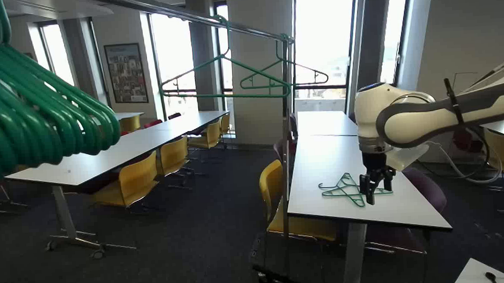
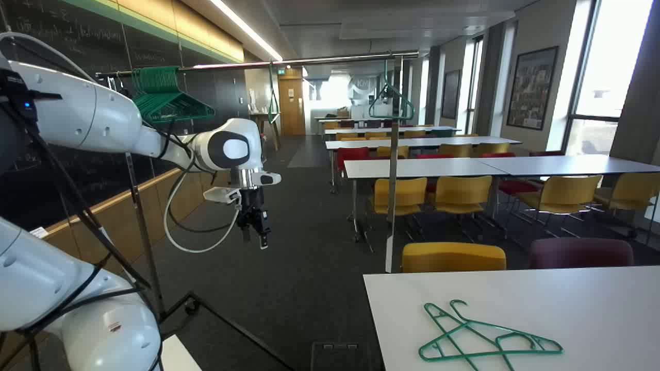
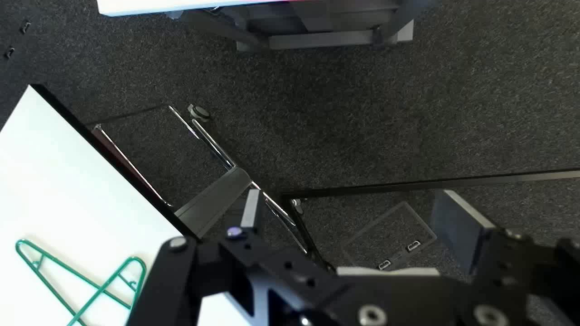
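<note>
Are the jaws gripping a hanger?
No, the jaws stand open and empty in the wrist view, while two green hangers lie on the white table.

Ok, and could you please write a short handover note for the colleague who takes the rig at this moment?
Gripper: open, holding nothing, hanging over the floor.
Things: two crossed green hangers lie on the white table, apart from the gripper.
Done, as things lie now: a bunch of green hangers and two separate hangers hang from the metal rail.
Left, I would judge: the crossed pair is not yet on the rail, and nothing is grasped.
</note>
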Tool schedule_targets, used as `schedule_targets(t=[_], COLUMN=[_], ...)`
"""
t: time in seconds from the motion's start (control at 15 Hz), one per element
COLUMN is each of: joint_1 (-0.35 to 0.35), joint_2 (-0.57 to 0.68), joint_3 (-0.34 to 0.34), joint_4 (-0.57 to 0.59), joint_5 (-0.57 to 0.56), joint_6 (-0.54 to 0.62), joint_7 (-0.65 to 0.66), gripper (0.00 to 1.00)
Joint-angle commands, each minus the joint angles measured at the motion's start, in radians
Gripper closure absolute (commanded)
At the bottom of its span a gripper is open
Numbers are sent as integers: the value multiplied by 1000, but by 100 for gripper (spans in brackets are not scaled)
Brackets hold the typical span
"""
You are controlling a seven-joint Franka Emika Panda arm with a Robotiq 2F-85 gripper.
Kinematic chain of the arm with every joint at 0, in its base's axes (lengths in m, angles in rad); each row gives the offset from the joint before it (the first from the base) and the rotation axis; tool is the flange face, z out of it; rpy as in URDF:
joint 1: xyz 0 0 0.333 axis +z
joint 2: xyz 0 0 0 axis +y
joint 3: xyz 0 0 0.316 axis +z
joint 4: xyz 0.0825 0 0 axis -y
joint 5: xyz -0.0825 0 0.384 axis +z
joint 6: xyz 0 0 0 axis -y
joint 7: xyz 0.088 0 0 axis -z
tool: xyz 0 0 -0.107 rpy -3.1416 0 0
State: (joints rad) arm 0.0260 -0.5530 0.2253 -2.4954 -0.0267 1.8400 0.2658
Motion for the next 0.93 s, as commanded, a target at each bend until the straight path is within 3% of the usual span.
schedule_targets(t=[0.0,0.27,0.53,0.73,0.87], joint_1=[20,11,-36,-56,-49], joint_2=[4,13,71,136,188], joint_3=[-17,-22,-72,-190,-298], joint_4=[2,5,20,32,52], joint_5=[-9,-23,-225,-371,-285], joint_6=[-2,7,82,244,362], joint_7=[9,5,-96,-313,-466], gripper=[0,0,0,0,0])
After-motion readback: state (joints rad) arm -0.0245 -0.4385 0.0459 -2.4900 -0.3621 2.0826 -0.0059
